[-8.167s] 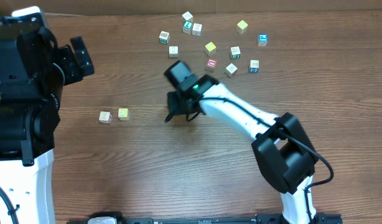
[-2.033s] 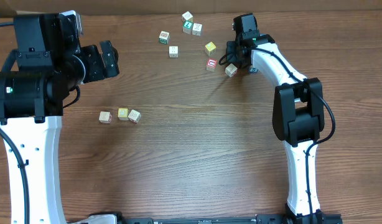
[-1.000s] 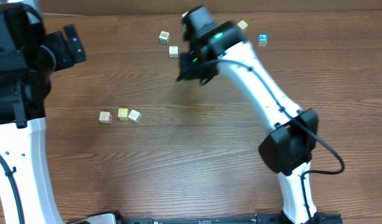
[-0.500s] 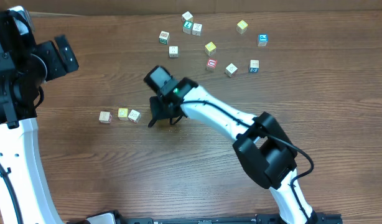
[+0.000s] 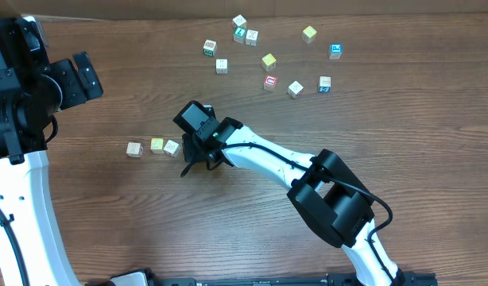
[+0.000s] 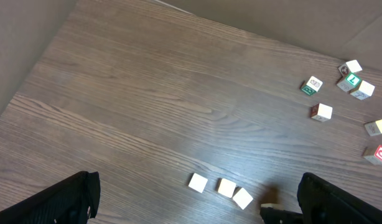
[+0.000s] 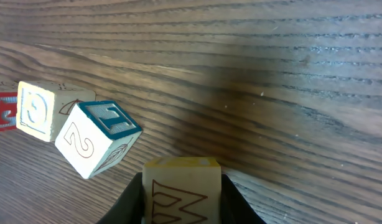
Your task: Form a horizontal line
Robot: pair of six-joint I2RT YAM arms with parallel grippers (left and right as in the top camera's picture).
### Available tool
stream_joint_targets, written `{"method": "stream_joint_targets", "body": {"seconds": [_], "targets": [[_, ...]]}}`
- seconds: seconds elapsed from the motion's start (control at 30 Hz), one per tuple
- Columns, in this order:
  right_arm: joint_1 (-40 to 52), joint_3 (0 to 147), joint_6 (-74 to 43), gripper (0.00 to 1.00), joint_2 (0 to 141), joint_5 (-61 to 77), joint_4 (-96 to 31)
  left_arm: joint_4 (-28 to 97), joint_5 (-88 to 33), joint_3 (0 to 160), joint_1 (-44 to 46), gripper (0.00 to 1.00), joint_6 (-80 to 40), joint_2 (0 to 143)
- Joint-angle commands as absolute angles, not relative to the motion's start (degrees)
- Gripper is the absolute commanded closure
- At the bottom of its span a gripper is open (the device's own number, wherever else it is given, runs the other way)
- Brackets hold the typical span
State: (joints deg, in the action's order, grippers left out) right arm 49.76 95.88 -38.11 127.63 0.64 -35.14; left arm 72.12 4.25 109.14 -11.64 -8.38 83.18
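A row of three small cubes lies at the left of the table: a cream cube (image 5: 133, 148), a yellow-topped cube (image 5: 156, 144) and a tilted cream cube (image 5: 172, 147). They also show in the left wrist view (image 6: 226, 187). My right gripper (image 5: 198, 156) is low, just right of the row. It is shut on a cream cube with a brown mark (image 7: 181, 190). The nearest cube of the row, marked 2 with a teal face (image 7: 94, 140), lies just to its left, turned out of line. My left gripper (image 5: 73, 78) is open and empty, high at the far left.
Several loose cubes are scattered at the back, among them a green-marked one (image 5: 210, 48), a red-marked one (image 5: 270, 81), a blue-marked one (image 5: 335, 51) and a yellow one (image 5: 309, 33). The right arm (image 5: 268, 159) stretches across the table's middle.
My right gripper carried a cube from the back group down to the table's left. In the last half second it moved a little left and lower, closer to the row.
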Motion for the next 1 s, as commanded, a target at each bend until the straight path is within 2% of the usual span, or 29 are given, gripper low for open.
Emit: {"method": "stream_joint_targets", "body": {"seconds": [0.0, 0.13, 0.4, 0.47, 0.53, 0.6, 0.67, 0.97], "targets": [[50.3, 94.8, -39.4, 0.94, 128.8, 0.2, -34.8, 72.2, 3.6, 110.4, -11.7, 0.0, -7.2, 83.2], [51.1, 94.8, -39.5, 0.94, 129.3, 0.3, -34.4, 72.2, 3.5, 110.4, -11.7, 0.0, -7.2, 83.2], [52.3, 94.8, -39.4, 0.74, 131.3, 0.1, -31.8, 72.2, 3.5, 110.4, -11.7, 0.0, -7.2, 83.2], [52.3, 94.8, -39.4, 0.65, 131.3, 0.0, -31.9, 72.2, 3.6, 110.4, -11.7, 0.0, -7.2, 83.2], [52.3, 94.8, -39.4, 0.48, 131.3, 0.0, -31.8, 72.2, 3.5, 110.4, -11.7, 0.0, -7.2, 83.2], [52.3, 94.8, -39.4, 0.38, 131.3, 0.0, -31.8, 72.2, 3.5, 110.4, -11.7, 0.0, -7.2, 83.2], [52.3, 94.8, -39.4, 0.32, 131.3, 0.0, -31.8, 72.3, 3.6, 110.4, -11.7, 0.0, -7.2, 83.2], [52.3, 94.8, -40.9, 0.23, 131.3, 0.1, -40.0, 72.2, 3.5, 110.4, -11.7, 0.01, -7.2, 83.2]]}}
